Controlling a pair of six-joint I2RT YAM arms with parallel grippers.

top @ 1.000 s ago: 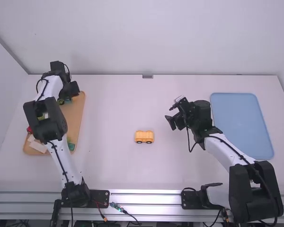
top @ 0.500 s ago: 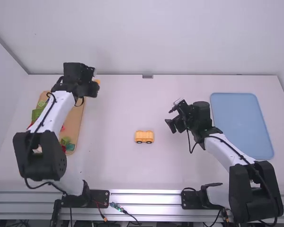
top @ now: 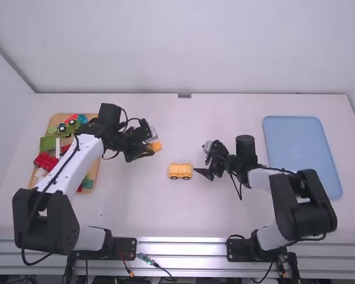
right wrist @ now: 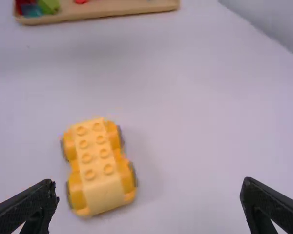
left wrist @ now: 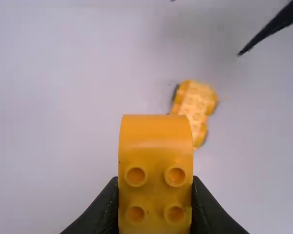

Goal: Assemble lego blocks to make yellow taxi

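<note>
A yellow wheeled base sat on the white bench, about midway between its left and right edges and somewhat closer to the near edge than the far one. The left gripper held a yellow block between the base and a wooden tray, which lay along the bench's left edge with red, green and blue pieces in it. The right gripper was just beside the base's right end. A blue tray lay by the right edge.
</note>
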